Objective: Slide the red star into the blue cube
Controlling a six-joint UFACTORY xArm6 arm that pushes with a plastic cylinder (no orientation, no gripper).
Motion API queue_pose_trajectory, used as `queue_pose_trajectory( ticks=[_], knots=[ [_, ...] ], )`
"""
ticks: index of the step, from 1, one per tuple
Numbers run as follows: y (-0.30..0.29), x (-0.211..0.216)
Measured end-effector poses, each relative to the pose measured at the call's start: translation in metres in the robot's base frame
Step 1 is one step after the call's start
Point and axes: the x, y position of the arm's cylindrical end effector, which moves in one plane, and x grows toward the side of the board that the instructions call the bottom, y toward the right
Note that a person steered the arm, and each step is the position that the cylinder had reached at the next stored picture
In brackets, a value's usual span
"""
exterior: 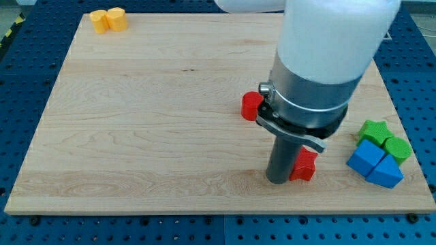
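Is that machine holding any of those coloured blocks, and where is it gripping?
Nothing is held. My tip only pushes; it stands against the left side of the red star block.

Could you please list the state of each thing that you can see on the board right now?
my tip: down on the board, against the red star's left side.
red star: flat, apart from the blue cube.
blue cube: touching the blue wedge.
red block: partly hidden behind the arm.
green blocks: touching each other.
yellow blocks: touching, top-left corner.

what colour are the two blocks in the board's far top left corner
Both are yellow, touching side by side near the board's top-left corner, plain in the camera view.
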Motion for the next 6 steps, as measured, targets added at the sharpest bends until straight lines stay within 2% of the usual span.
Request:
queue_pose_trajectory(
  ticks=[1,3,6],
  knots=[
    [-0.011,-0.013],
    [0.018,-0.013],
    [0.086,0.013]
  ],
)
